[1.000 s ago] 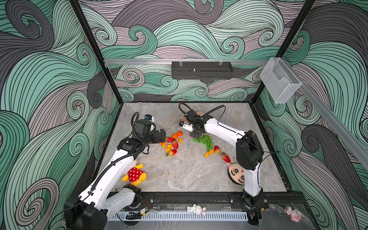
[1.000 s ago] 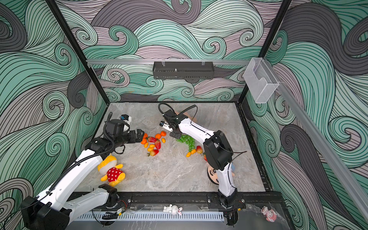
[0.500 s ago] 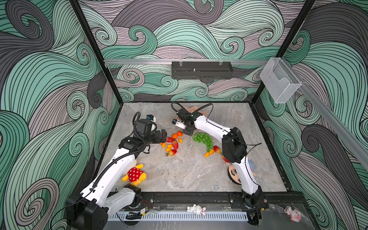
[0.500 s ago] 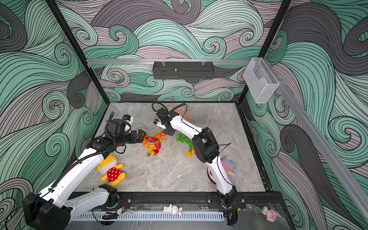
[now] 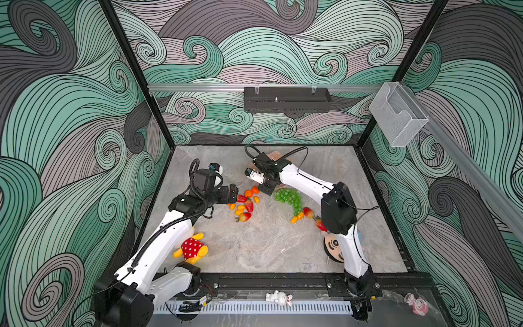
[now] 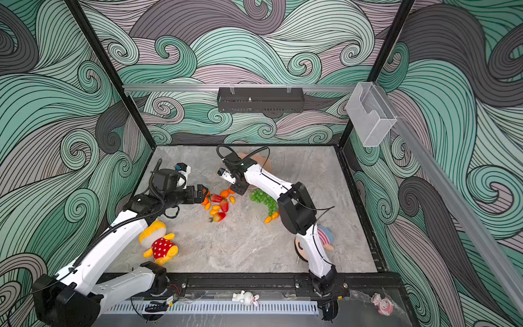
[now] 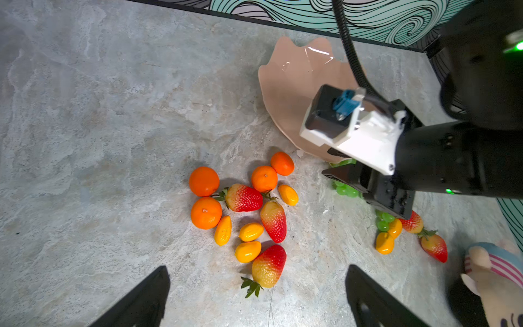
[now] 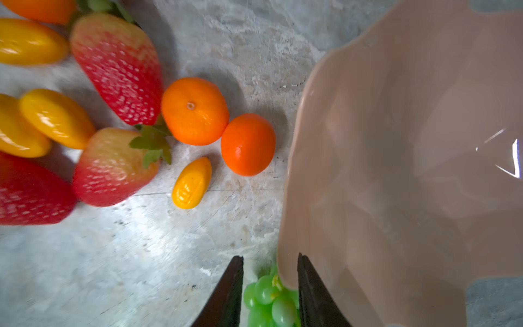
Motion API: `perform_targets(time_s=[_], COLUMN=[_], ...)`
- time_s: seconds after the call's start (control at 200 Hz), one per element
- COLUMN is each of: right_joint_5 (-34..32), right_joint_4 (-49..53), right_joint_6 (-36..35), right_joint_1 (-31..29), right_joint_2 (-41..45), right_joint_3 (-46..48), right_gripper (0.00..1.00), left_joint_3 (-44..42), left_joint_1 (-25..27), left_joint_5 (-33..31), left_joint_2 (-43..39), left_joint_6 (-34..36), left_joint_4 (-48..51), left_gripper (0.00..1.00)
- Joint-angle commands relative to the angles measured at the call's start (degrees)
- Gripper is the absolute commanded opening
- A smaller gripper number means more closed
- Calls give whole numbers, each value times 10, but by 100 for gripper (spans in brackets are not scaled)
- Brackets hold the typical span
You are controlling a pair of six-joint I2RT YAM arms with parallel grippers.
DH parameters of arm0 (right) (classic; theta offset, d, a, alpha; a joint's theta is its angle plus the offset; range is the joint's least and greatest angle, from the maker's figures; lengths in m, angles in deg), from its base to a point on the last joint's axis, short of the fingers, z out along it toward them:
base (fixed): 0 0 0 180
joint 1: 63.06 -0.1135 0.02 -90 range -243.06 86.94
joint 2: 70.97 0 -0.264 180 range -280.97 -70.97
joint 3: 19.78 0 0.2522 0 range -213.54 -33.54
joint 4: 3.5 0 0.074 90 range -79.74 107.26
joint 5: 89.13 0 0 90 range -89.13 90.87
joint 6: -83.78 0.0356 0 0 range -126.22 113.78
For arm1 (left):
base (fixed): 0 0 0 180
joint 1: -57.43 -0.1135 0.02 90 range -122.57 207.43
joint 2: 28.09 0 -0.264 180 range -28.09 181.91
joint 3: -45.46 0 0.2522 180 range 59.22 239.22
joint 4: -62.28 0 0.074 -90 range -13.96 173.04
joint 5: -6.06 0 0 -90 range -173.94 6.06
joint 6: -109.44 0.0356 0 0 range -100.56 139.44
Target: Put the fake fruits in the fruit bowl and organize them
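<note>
left gripper spread wide, holding nothing, hovering just beside the fruit pile of tangerines, strawberries and kumquats in the middle of the table. right gripper part open, jaws either side of the pink bowl rim, not clamped. Grapes just under that gripper. Bowl sits near the table's back edge, about midway. Stray strawberries and stray kumquats lie beside the grapes.

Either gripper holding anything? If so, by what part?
Nothing held. Left gripper open, empty; right gripper parted astride the bowl rim by the grapes, not clamping.
</note>
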Motion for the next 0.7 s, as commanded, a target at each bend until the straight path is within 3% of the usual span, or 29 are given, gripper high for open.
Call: perform_targets(time_s=[0.0,0.105,0.305,0.52,0.695], right_joint_5=[38,30,-16,-55,-72], right_joint_4=[-80,-117,-136,-131,-134], right_joint_6=[97,135,126,135,141], right_joint_1=[15,23,15,-9,-24], right_joint_2=[96,158,220,197,148], right_joint_3=[79,155,262,270,238], right_gripper=[34,34,32,30,27], left_joint_3=[35,49,61,17,-72], left_joint_1=[1,9,21,12,-36], left_joint_5=[42,59,111,120,141], left_joint_2=[17,38,75,59,-11], left_joint_6=[15,13,-35,-118,-172], left_joint_4=[-17,-23,-38,-52,-146], left_gripper=[99,99,99,99,99])
